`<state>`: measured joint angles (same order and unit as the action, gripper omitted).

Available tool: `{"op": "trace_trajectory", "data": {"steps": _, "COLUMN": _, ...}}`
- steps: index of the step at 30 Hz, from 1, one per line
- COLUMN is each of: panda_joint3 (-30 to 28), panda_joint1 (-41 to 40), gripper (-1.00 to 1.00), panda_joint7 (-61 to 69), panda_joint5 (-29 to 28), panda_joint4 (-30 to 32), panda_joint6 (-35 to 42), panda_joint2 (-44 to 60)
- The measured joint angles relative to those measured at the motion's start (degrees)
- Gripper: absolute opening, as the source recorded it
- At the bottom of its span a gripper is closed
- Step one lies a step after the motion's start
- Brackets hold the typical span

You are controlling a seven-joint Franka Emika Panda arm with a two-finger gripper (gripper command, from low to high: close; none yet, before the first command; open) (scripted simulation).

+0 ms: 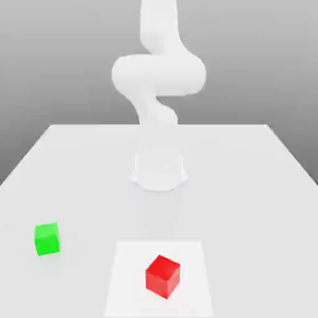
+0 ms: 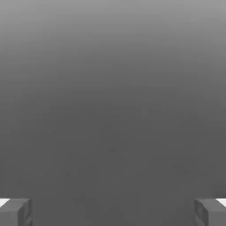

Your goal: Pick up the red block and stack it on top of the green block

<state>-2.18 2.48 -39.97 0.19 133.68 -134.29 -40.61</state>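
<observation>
My gripper is wide open and empty, while the red block sits low in the exterior frame, right of the green block.

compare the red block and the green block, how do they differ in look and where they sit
The red block is red and looks slightly larger; the green block is green and looks a little smaller.
The red block sits turned, one corner edge facing the camera, on a paler square patch of the table; the green block lies off that patch, toward the exterior view's left.
Both are plain, smooth cubes resting flat on the table, apart and ungripped.
</observation>
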Motion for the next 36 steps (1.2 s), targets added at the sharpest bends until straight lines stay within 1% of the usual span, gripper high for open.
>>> {"op": "trace_trajectory", "data": {"steps": 9, "panda_joint3": -7.06, "panda_joint1": 7.74, "gripper": 0.00, "panda_joint7": 22.29, "panda_joint5": 1.99, "panda_joint4": 6.91, "panda_joint6": -9.14, "panda_joint2": 19.04}}
{"op": "trace_trajectory", "data": {"steps": 15, "panda_joint3": -9.57, "panda_joint1": 10.75, "gripper": 0.00, "panda_joint7": 37.38, "panda_joint5": 4.00, "panda_joint4": 11.42, "panda_joint6": -15.09, "panda_joint2": 31.57}}
{"op": "trace_trajectory", "data": {"steps": 19, "panda_joint3": -9.84, "panda_joint1": 11.44, "gripper": 0.00, "panda_joint7": 46.80, "panda_joint5": 4.45, "panda_joint4": 14.44, "panda_joint6": -19.10, "panda_joint2": 39.83}}
{"op": "trace_trajectory", "data": {"steps": 22, "panda_joint3": -9.32, "panda_joint1": 10.82, "gripper": 0.00, "panda_joint7": 52.48, "panda_joint5": 3.62, "panda_joint4": 16.47, "panda_joint6": -22.31, "panda_joint2": 45.88}}
{"op": "trace_trajectory", "data": {"steps": 27, "panda_joint3": -5.83, "panda_joint1": 8.21, "gripper": 0.00, "panda_joint7": 57.20, "panda_joint5": 7.64, "panda_joint4": 15.62, "panda_joint6": -30.40, "panda_joint2": 56.18}}
{"op": "trace_trajectory", "data": {"steps": 28, "panda_joint3": -4.82, "panda_joint1": 7.33, "gripper": -1.00, "panda_joint7": 57.60, "panda_joint5": 8.17, "panda_joint4": 15.37, "panda_joint6": -31.89, "panda_joint2": 57.95}}
{"op": "trace_trajectory", "data": {"steps": 34, "panda_joint3": -4.35, "panda_joint1": 6.95, "gripper": -1.00, "panda_joint7": 57.93, "panda_joint5": 8.60, "panda_joint4": 15.23, "panda_joint6": -32.49, "panda_joint2": 58.83}}
{"op": "trace_trajectory", "data": {"steps": 36, "panda_joint3": -5.16, "panda_joint1": 7.54, "gripper": -1.00, "panda_joint7": 57.24, "panda_joint5": 7.62, "panda_joint4": 15.54, "panda_joint6": -30.90, "panda_joint2": 56.89}}
